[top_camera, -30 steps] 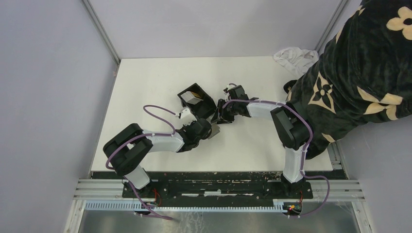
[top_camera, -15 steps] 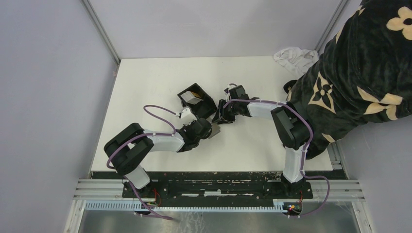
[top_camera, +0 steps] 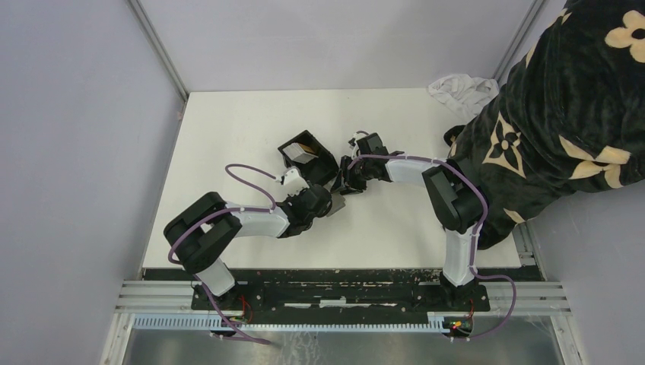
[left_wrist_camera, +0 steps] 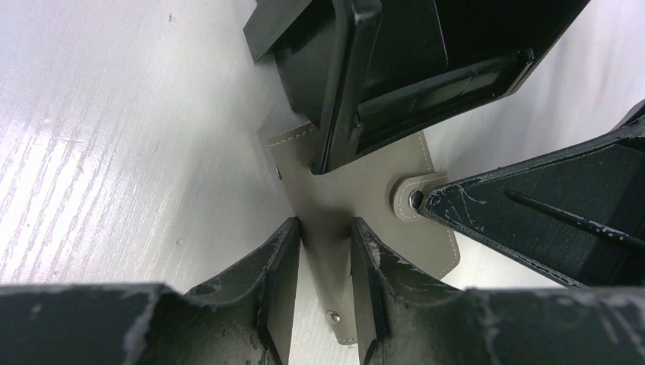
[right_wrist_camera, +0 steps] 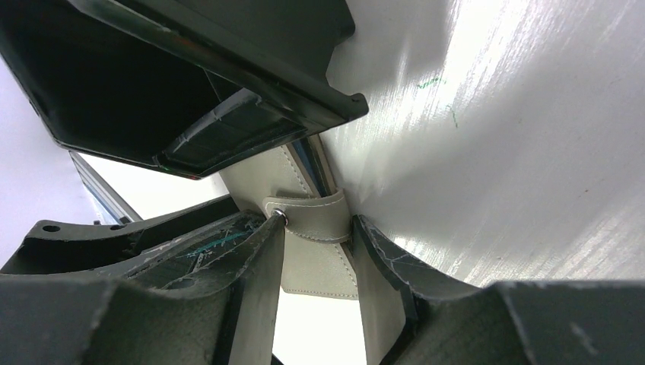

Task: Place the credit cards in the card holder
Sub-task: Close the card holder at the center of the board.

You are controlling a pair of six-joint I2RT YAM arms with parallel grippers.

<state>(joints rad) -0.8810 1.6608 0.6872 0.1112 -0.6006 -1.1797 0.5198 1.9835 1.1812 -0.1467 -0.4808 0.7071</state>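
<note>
Grey pouch (left_wrist_camera: 335, 199) sits between left fingers (left_wrist_camera: 278, 296) and right fingers (right_wrist_camera: 255, 289), beside black box (left_wrist_camera: 344, 84)

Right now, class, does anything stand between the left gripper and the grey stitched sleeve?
Nothing visible. The left gripper is closed directly on the grey stitched sleeve; the right gripper only overlaps the sleeve's far end.

The tabletop (top_camera: 228, 129) is white and the box black, with a tan-gold card (top_camera: 304, 141) and a whitish card (top_camera: 304, 157) showing inside. The pouch (left_wrist_camera: 335, 205) is grey-beige with pale stitching; the garment (top_camera: 563, 99) is black with tan flowers.
</note>
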